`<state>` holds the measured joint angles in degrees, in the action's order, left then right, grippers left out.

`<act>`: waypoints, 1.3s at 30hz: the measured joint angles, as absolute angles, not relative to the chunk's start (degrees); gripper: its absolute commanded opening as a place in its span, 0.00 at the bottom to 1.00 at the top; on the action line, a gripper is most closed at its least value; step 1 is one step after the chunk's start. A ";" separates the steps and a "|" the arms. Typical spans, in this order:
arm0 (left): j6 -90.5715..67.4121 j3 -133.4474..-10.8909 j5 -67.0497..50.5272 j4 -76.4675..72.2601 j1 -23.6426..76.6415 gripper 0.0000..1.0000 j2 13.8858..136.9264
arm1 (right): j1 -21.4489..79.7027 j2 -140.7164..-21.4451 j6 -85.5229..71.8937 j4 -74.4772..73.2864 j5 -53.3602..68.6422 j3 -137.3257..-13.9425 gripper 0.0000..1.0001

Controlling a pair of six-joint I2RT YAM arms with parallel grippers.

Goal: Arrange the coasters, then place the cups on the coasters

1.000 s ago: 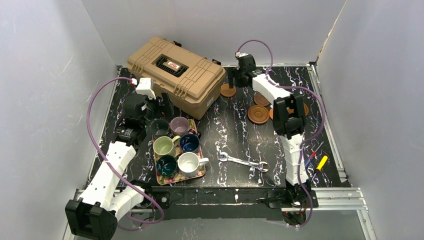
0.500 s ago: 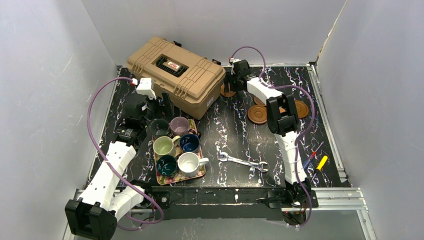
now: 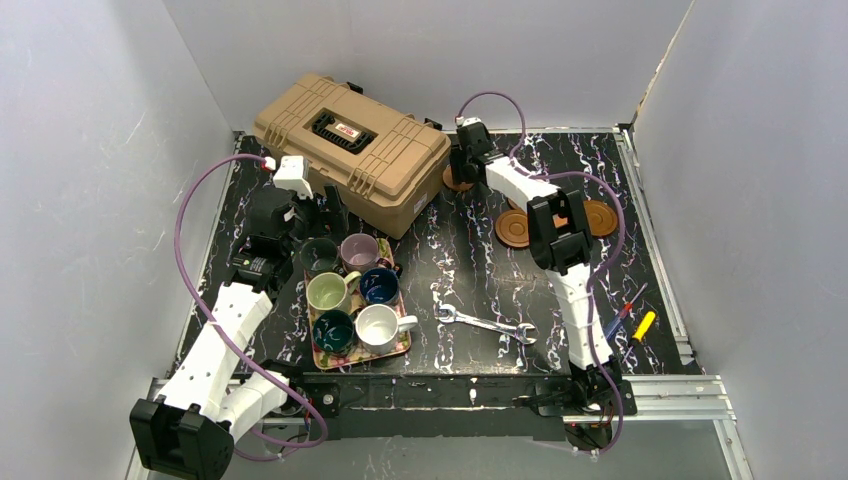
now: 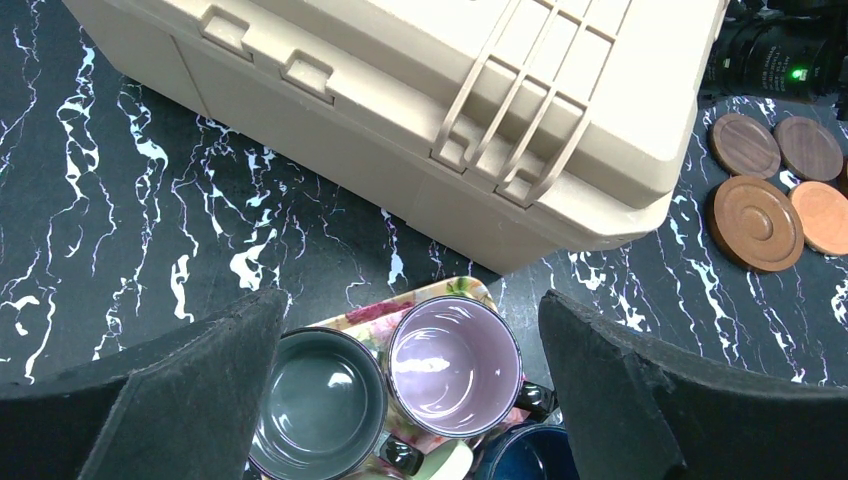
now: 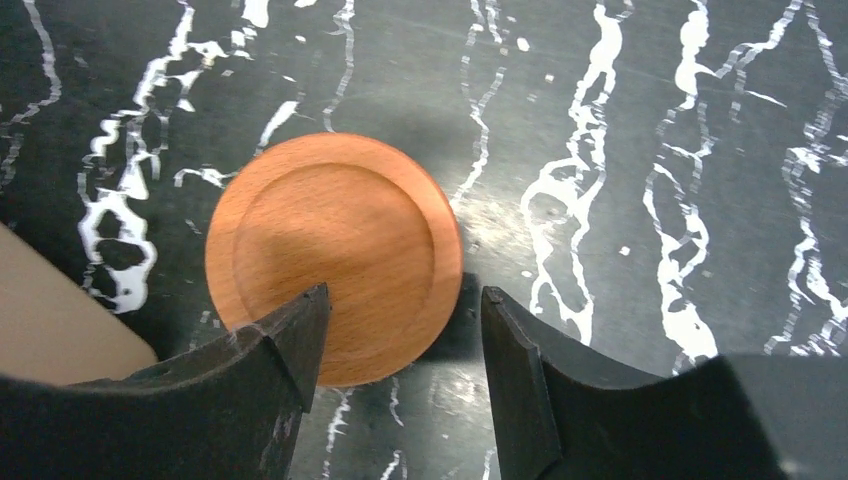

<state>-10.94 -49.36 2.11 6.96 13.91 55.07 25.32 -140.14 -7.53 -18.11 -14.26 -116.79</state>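
An orange coaster lies flat on the black table next to the toolbox corner. My right gripper is low over its near edge, open. One finger overlaps the disc and the other stands just off its rim. In the top view that gripper hides most of this coaster. Several more coasters lie to the right. The cups stand on a floral tray. My left gripper hovers open above the mauve cup and the dark green cup.
A tan toolbox takes up the back left, close to the orange coaster. A wrench lies in front of the middle. Screwdrivers rest at the right edge. Grey walls enclose the table.
My right arm has moved left and slightly toward the front and dropped onto the orange coaster by the toolbox, and its jaws have narrowed. The left arm has not moved.
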 measured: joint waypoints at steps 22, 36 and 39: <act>-10.96 -49.36 2.09 6.94 14.06 0.98 55.07 | 25.08 -122.21 -5.87 -20.01 -25.61 -90.35 0.63; -10.98 -49.36 2.09 6.94 14.11 0.98 55.07 | 24.14 -120.25 -6.87 -21.02 -28.82 -87.46 0.63; -10.98 -49.36 2.09 6.94 14.11 0.98 55.07 | 23.66 -120.16 -7.16 -20.99 -28.91 -87.31 0.63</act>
